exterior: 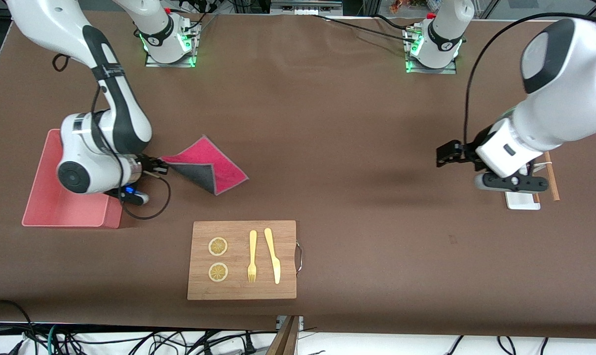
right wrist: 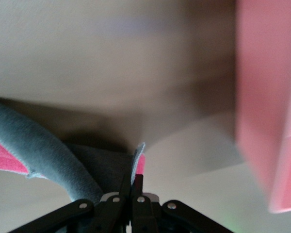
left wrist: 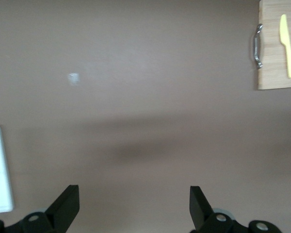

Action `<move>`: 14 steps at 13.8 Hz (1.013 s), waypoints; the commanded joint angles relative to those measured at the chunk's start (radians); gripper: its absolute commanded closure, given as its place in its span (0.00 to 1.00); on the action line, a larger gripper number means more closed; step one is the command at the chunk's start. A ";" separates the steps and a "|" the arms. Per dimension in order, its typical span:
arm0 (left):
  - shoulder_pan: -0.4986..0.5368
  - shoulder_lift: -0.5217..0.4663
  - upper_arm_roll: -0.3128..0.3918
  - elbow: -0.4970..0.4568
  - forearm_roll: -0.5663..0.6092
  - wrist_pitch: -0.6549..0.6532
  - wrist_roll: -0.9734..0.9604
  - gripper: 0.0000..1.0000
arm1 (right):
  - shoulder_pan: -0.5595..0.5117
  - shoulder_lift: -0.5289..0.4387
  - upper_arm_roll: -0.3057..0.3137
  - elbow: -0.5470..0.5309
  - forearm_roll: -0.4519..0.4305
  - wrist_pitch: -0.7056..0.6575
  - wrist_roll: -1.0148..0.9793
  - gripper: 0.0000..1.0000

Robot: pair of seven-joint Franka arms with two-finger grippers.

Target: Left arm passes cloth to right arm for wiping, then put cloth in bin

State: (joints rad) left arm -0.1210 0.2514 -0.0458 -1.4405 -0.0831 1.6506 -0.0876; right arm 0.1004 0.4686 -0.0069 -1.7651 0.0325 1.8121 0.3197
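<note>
The right gripper (exterior: 161,166) pinches a corner of the cloth (exterior: 206,165), which trails on the table just beside the bin (exterior: 41,195). Lift higher so it clears the wall. The left gripper (exterior: 442,154) is moving, spread wide.

No legible text — none anywhere.

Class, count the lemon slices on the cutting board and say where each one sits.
2. Both lie on the cutting board beside the fork: one lemon slice farther from the front camera, the other nearer.
</note>
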 commanded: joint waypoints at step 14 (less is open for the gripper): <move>0.100 -0.253 -0.014 -0.293 0.097 0.023 0.085 0.00 | 0.077 0.102 0.409 0.029 0.055 0.383 0.858 1.00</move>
State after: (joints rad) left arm -0.0242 0.0157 -0.0526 -1.7177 0.0084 1.6614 -0.0163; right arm 0.1728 0.5549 0.3639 -1.7431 0.0434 2.1289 1.0887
